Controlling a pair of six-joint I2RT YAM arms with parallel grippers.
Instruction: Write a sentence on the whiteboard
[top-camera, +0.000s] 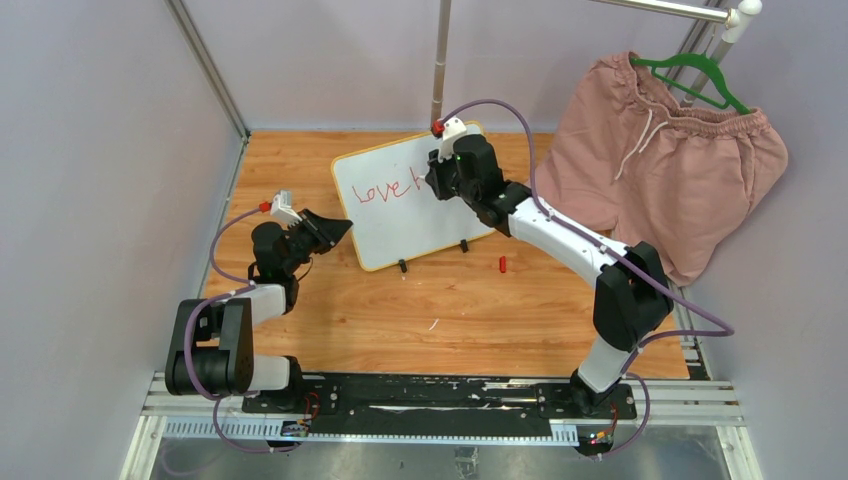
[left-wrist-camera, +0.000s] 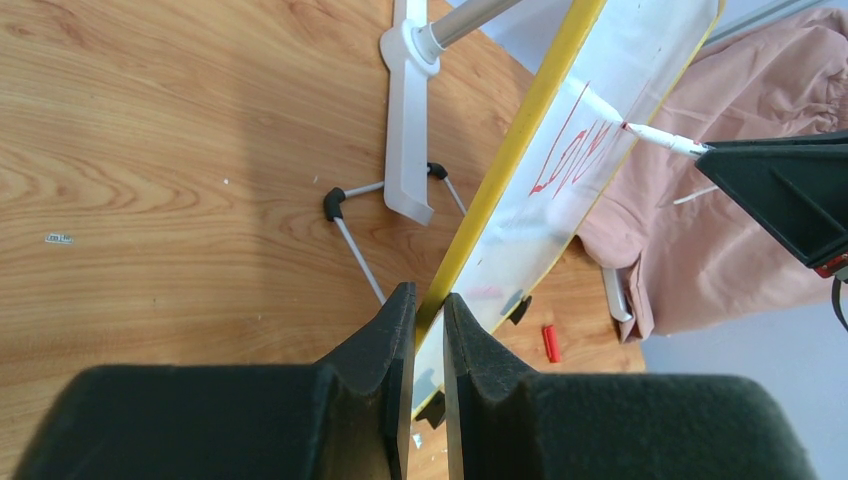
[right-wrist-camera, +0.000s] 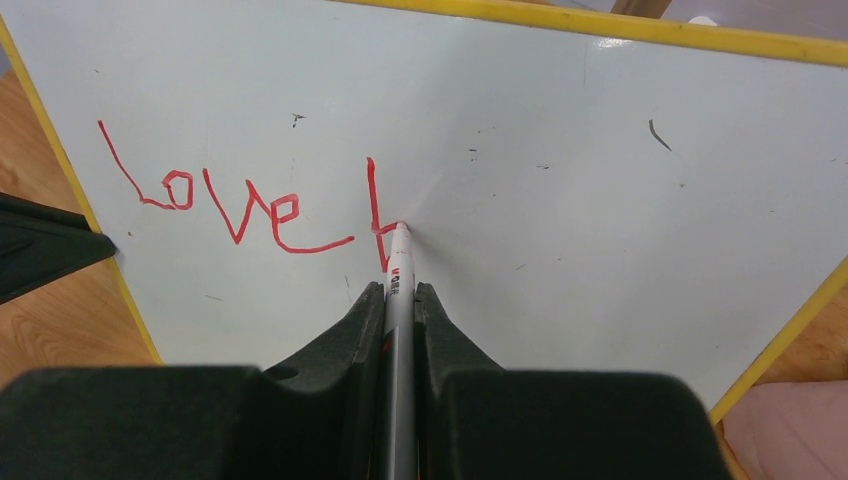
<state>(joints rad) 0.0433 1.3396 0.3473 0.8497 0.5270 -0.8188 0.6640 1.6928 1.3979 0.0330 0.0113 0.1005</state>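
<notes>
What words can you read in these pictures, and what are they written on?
"Love": red writing on the whiteboard.
An unfinished letter right after it, maybe the start of an "h": cannot be read yet.
Small print on the marker barrel: too small to read.
No other text shows.
</notes>
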